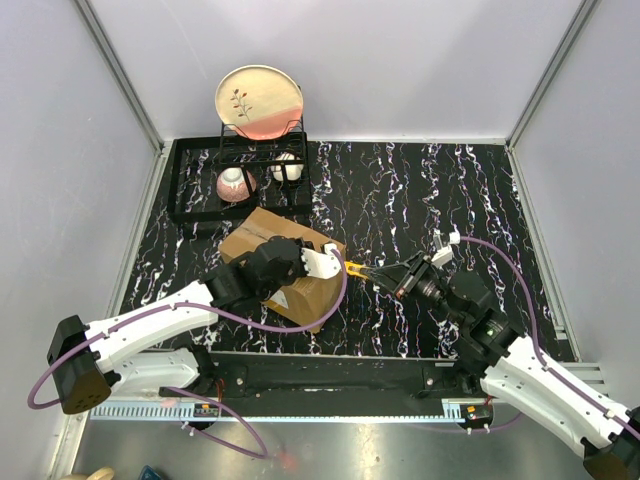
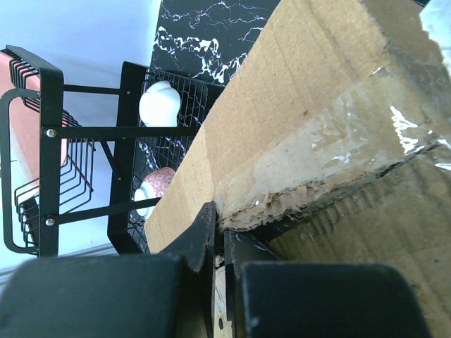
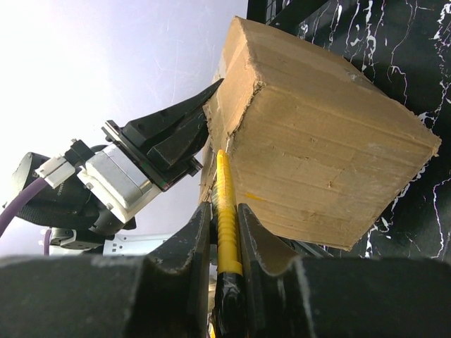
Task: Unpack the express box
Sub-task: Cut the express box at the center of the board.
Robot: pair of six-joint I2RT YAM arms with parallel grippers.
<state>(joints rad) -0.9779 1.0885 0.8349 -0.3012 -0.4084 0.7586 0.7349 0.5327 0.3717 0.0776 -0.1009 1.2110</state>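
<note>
The express box (image 1: 262, 232), a brown cardboard carton, lies tilted on the marble table by the dish rack. My left gripper (image 1: 335, 263) is shut, its tips against the box's near end. In the left wrist view the left gripper (image 2: 220, 232) meets the torn cardboard edge below the clear tape seam (image 2: 366, 134) of the box (image 2: 317, 84). My right gripper (image 1: 395, 275) is shut on a yellow utility knife (image 1: 355, 268). In the right wrist view the knife (image 3: 225, 204) sticks out of the right gripper (image 3: 224, 218) and its tip touches the end edge of the box (image 3: 317, 148).
A black wire dish rack (image 1: 200, 185) stands at the back left, holding an upright plate (image 1: 258, 100), a pink bowl (image 1: 235, 183) and a white cup (image 1: 285, 168). White walls enclose the table on three sides. Black marble surface (image 1: 430, 190) stretches right of the box.
</note>
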